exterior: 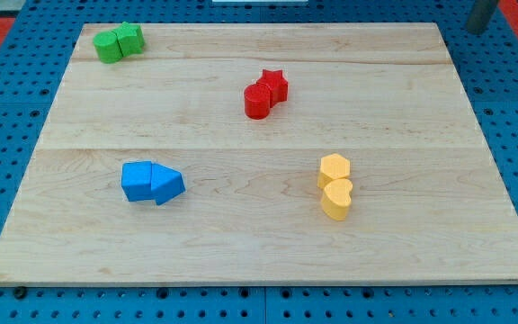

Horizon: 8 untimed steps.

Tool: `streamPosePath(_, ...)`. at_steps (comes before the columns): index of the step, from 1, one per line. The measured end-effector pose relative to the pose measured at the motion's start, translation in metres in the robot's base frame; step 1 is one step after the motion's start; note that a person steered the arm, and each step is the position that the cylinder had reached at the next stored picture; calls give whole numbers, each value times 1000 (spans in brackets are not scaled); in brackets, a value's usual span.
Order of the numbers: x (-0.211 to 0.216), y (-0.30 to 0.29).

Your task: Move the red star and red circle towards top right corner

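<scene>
1. Camera view shows our red star (274,85) and red circle (257,101) touching, just above the middle of the board (241,243).
2. Both sit well apart from the top right corner, so we judge the push barely begun.
3. We can see my tip at the top right, just off the board.

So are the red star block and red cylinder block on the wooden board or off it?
On it: the red star block and red cylinder block sit touching, upper middle of the wooden board.
</scene>
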State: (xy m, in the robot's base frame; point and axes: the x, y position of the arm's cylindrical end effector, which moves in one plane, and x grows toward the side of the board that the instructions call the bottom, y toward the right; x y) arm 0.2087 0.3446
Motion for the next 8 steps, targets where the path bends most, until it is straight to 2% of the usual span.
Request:
streamPosePath(1,9,-7)
streamPosePath(3,119,-95)
streamPosePath(4,143,-105)
streamPosePath(6,132,-144)
streamPosePath(7,154,-190)
streamPosePath(8,152,-264)
